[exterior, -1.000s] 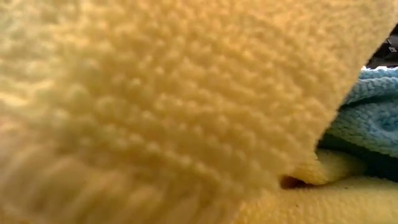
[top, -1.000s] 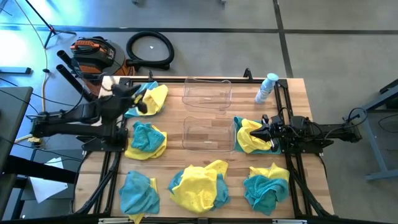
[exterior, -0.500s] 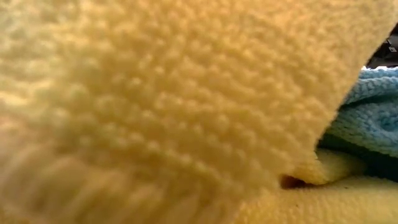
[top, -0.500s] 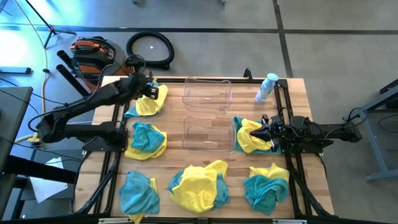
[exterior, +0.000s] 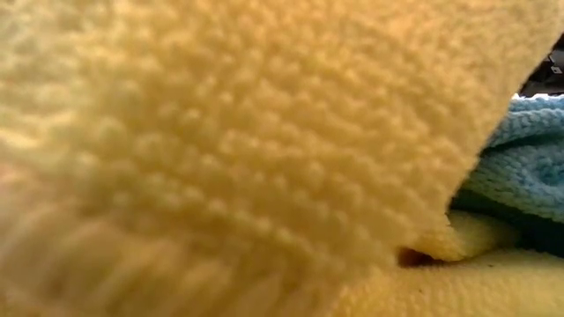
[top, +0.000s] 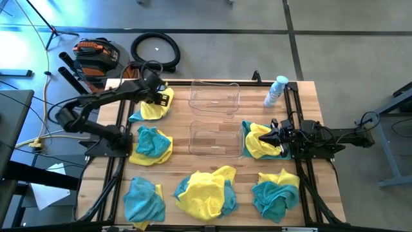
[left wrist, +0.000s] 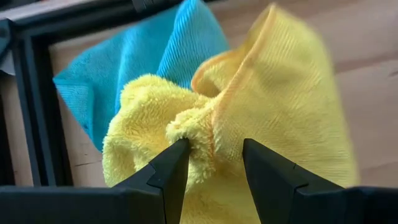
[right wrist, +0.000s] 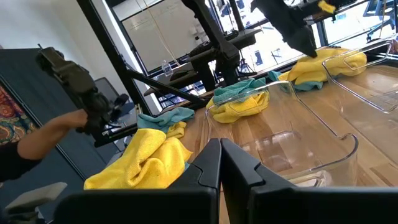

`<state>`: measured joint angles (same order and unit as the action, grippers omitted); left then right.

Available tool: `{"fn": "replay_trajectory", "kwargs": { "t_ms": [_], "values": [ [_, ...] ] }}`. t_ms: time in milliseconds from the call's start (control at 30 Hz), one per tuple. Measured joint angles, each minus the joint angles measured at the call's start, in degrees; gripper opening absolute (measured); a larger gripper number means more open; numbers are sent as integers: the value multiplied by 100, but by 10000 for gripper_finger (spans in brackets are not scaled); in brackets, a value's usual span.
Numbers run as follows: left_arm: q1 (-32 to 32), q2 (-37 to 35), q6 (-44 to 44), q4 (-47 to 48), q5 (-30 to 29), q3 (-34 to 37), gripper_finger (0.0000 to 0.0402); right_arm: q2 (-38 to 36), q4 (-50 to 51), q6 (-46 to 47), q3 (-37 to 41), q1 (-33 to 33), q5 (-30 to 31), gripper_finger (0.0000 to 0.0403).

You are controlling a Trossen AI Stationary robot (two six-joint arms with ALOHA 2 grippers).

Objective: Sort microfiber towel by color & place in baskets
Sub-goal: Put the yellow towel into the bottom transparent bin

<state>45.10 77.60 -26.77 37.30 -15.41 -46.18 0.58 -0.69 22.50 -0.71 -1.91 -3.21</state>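
Left pincer [left wrist: 214,165], part-open, is coming down over a raised fold of the yellow towel [left wrist: 273,106].

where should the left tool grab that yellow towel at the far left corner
Grip the raised fold at the middle of the yellow towel, coming straight down from above. The cloth bunches into an upright ridge there, clear of the teal towel beneath its edge. The left tool is open, with that ridge still below its fingers.
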Motion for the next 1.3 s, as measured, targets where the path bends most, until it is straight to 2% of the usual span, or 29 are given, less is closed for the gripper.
{"fn": "replay_trajectory", "kwargs": {
  "t_ms": [167, 233, 367, 400, 567, 1033, 1300],
  "values": [
    [0, 410, 100, -30, -153, 1, 129, 0, 0, 0, 2, 0, 0, 0],
    [0, 486, 185, -40, -180, 1, 103, 0, 0, 0, 2, 0, 0, 0],
    [-39, 485, 245, -44, -211, 3, 20, 0, 0, 0, 2, 0, -1, 0],
    [-71, 455, 242, -40, -196, 3, 11, 0, 0, 0, 2, 0, -1, 0],
    [-380, -52, 209, 48, 7, 3, 3, 0, 0, 0, 0, 0, 0, 0],
    [-1501, -2404, -169, 13, -40, 3, 1, 0, 0, 0, 1, 0, -1, 0],
    [-2395, -2986, -374, -313, -168, 1, 0, 0, 0, 0, 1, 0, -1, 0]
  ]
}}
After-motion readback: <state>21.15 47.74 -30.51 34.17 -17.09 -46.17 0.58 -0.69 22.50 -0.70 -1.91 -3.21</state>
